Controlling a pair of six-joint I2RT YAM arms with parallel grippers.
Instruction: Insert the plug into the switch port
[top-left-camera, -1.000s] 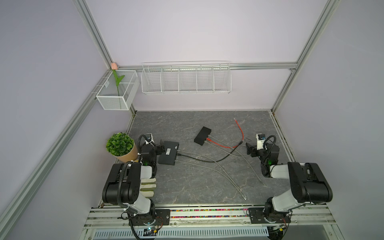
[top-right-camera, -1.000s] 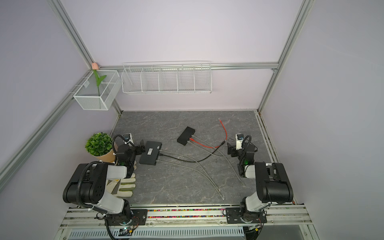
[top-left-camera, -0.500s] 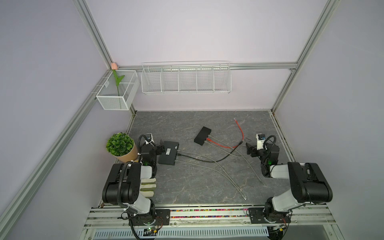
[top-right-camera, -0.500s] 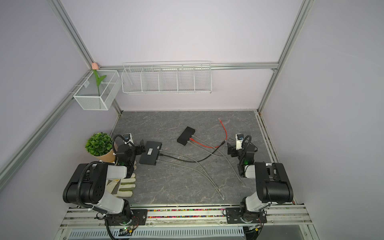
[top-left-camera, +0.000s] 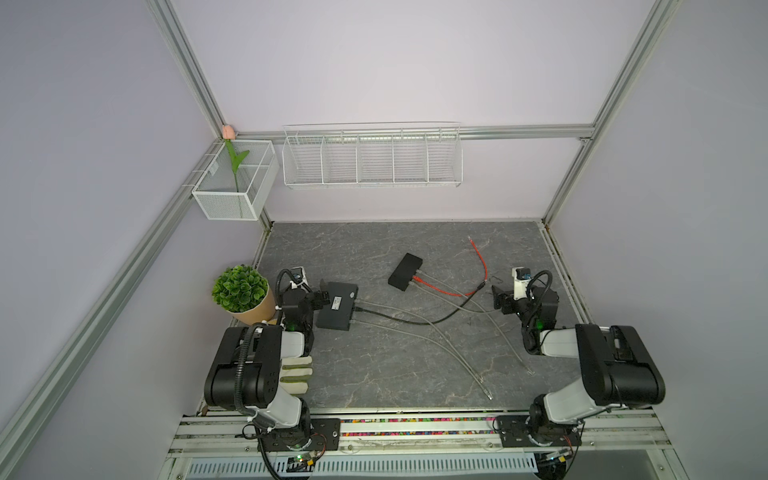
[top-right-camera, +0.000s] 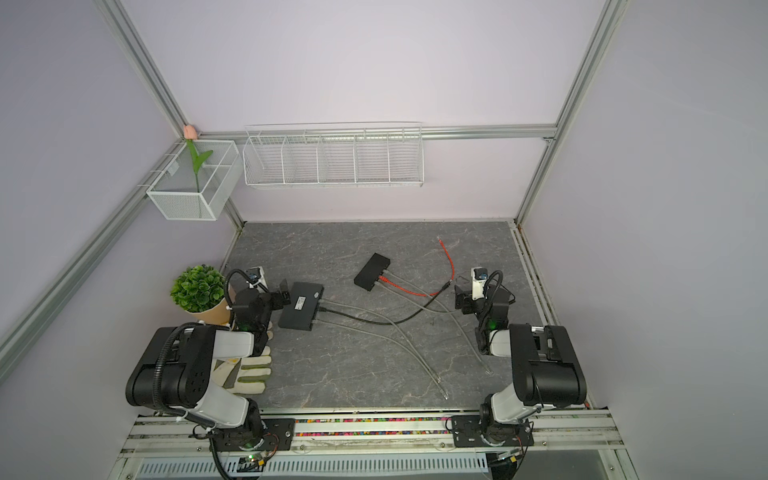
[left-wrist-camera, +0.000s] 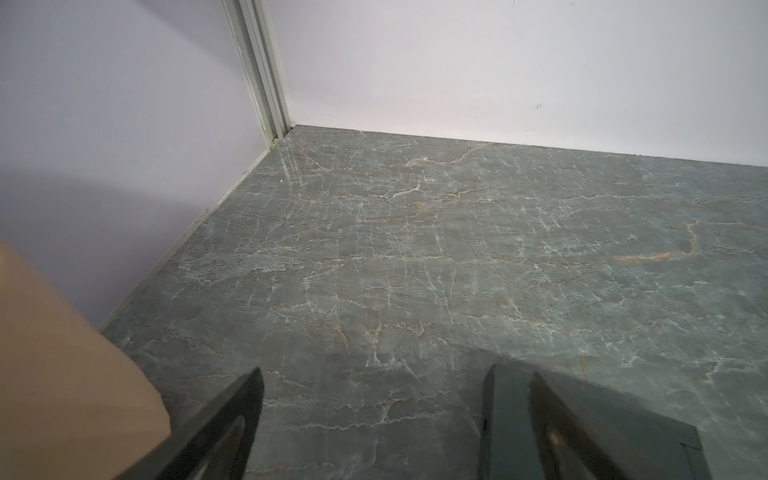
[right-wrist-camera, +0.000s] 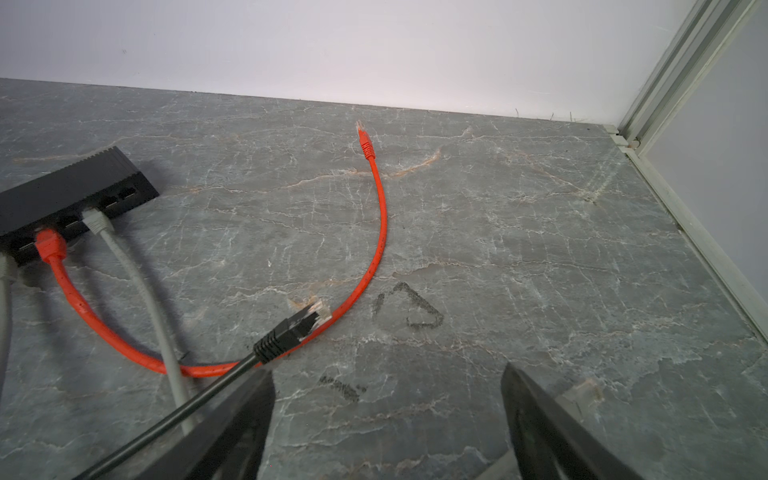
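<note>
The right gripper (right-wrist-camera: 386, 374) has its fingers (right-wrist-camera: 237, 419) spread wide apart over bare grey marble-patterned table (right-wrist-camera: 540, 249), gripping nothing. Just ahead of one fingertip lies the black plug (right-wrist-camera: 297, 326), flat on the table and unplugged, with its clear tip against the red cable (right-wrist-camera: 376, 249). Its black cable (right-wrist-camera: 174, 415) runs back past that finger. The red cable curves from a loose red plug (right-wrist-camera: 365, 143) round to the small black switch (right-wrist-camera: 70, 187). It is plugged in there beside a grey cable (right-wrist-camera: 137, 282), and open ports show at the switch's far end.

The left gripper (left-wrist-camera: 374, 372) also has its fingers (left-wrist-camera: 224, 424) wide apart over mostly bare table. The larger black switch (top-left-camera: 337, 305) reaches in beneath one finger, though whether they touch cannot be told. The tan pot (left-wrist-camera: 62, 353) of a potted plant (top-left-camera: 241, 289) stands near the other finger. In both top views the black cable leads from the larger switch across the table to the plug in front of the right gripper. A work glove (top-left-camera: 296, 372) lies under the left arm
</note>
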